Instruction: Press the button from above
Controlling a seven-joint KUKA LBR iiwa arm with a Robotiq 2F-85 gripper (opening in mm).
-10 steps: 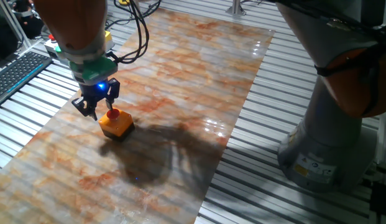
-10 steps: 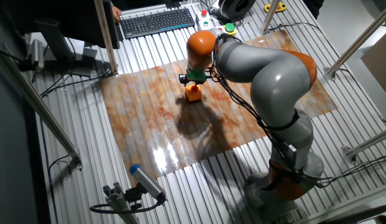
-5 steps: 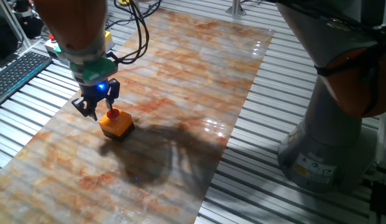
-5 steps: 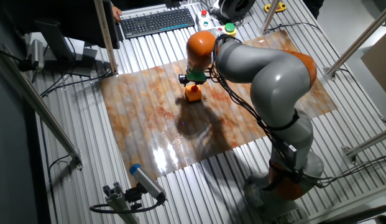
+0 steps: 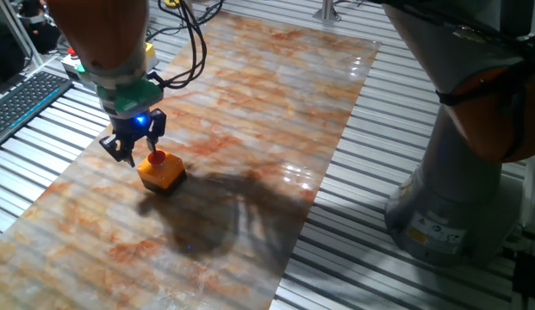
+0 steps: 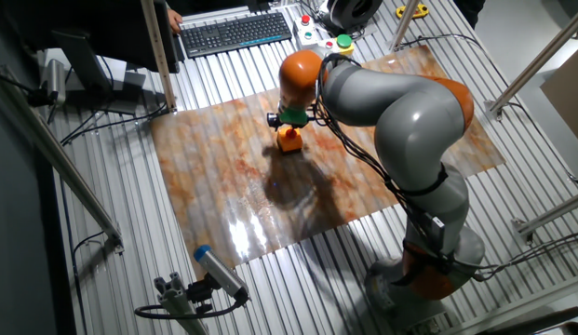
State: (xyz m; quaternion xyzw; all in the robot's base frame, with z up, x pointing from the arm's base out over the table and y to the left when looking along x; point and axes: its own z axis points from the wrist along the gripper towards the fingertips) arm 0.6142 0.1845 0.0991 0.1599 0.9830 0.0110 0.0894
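We see the button (image 5: 155,158), a small red cap on top of an orange box (image 5: 161,175). The box sits on the brown marbled worktop (image 5: 250,129), near its left side in the close view.

The gripper (image 5: 129,151) hangs just above the button and a little to its left. Its dark fingers (image 5: 118,148) point down, and they come down right beside the red cap. We cannot tell if a finger touches the cap or only hangs next to it. The fingers are partly open, and we can see the gap between them in the close view. A small blue light glows on the gripper's body, just under a green ring (image 5: 131,98).

The close view shows the red cap well, and the dark shadow that the arm throws on the worktop to the right of the box.

The other view looks down from high up. There the red cap looks very small on top of the orange box (image 6: 289,140), just under the gripper. But this view shows us the whole grey and orange arm (image 6: 400,121) bending over the worktop (image 6: 223,177). It also shows a black keyboard (image 6: 237,33) behind the worktop and a control box (image 6: 318,37) with colored buttons next to it.
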